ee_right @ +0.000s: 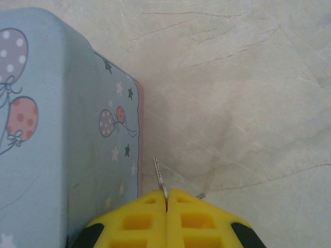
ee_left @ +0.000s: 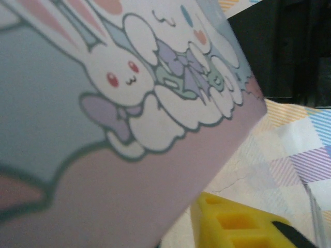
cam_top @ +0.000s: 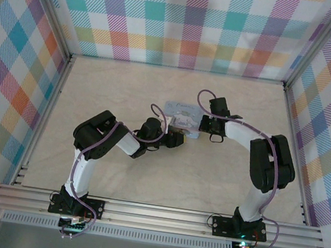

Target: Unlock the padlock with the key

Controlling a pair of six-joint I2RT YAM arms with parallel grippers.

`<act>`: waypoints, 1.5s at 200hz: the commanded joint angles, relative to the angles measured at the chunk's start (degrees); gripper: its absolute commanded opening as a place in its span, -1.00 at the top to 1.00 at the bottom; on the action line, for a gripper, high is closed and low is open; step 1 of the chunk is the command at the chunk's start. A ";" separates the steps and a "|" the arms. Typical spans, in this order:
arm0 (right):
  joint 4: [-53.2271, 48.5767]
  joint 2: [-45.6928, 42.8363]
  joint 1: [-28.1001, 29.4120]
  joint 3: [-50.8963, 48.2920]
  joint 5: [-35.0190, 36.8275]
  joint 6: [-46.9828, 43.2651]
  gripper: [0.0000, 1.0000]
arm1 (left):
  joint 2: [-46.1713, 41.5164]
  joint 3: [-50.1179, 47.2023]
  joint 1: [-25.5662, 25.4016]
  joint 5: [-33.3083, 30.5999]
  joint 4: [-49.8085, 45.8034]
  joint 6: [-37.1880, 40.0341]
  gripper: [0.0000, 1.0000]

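**Surface and enclosure.** Plaid-patterned walls [cam_top: 193,22] close the cell on three sides. They are held in an aluminium frame [cam_top: 158,213] that also carries both arm bases at the near edge. The table [cam_top: 114,172] is a pale, marble-veined sheet. The right wrist view shows fine hairline cracks or veins across it.

**Arms.** The left arm [cam_top: 98,136] rises from its base, folds at the elbow and reaches right toward the centre of the table. The right arm [cam_top: 271,165] stands taller, bends over at the top and reaches left. The two wrists meet at a pale-blue tin [cam_top: 180,109] that stands mid-table.

**Hidden or unclear.** From above, the near side of the tin is covered by the two wrists. The padlock cannot be made out there, and neither wrist view resolves it. The left wrist view is close and soft. It shows the tin's rabbit-printed side, a dark mass at upper right, and a thin pale strip [ee_left: 314,214] at the right edge that cannot be identified.

**Grippers.** The left gripper [cam_top: 175,140] sits at the tin's near side. One yellow finger [ee_left: 232,225] shows just below the tin's lower edge. Its partner is cut off, so whether the fingers are apart or together cannot be told. The right gripper [ee_right: 166,199] is just beside the tin's corner, pointing down at the table. Its yellow fingers are pressed together on the key [ee_right: 159,176], whose thin metal blade stands out of the seam, close to the tin's wall.
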 commanded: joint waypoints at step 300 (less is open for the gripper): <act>3.92 -16.79 -2.93 -9.54 -10.70 -0.69 1.00 | -7.70 13.43 2.23 1.83 -45.76 -7.50 0.83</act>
